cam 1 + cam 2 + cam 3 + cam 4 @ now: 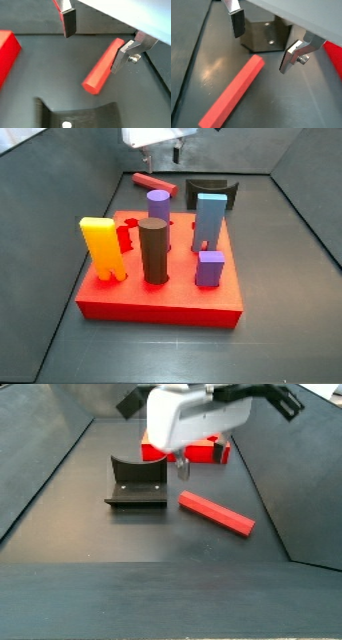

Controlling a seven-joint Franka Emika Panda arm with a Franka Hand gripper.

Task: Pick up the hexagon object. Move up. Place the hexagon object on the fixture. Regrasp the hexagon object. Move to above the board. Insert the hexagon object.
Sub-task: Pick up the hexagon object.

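hexagon object (217, 512) lies flat on the dark floor (147, 549), just beside the fixture (136, 484), untouched. gripper (95, 41) hovers above it, fingers spread apart and empty. board (163, 280) with pegs sits nearby; dark sloped walls all round.

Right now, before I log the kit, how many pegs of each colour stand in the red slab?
Tall yellow arched peg: 1
Thick dark brown peg: 1
Purple pegs, tall round and short square: 2
Tall blue peg: 1
Short red peg: 0
Total: 5
The jaws hang open over the uncounted loose red hexagonal rod.
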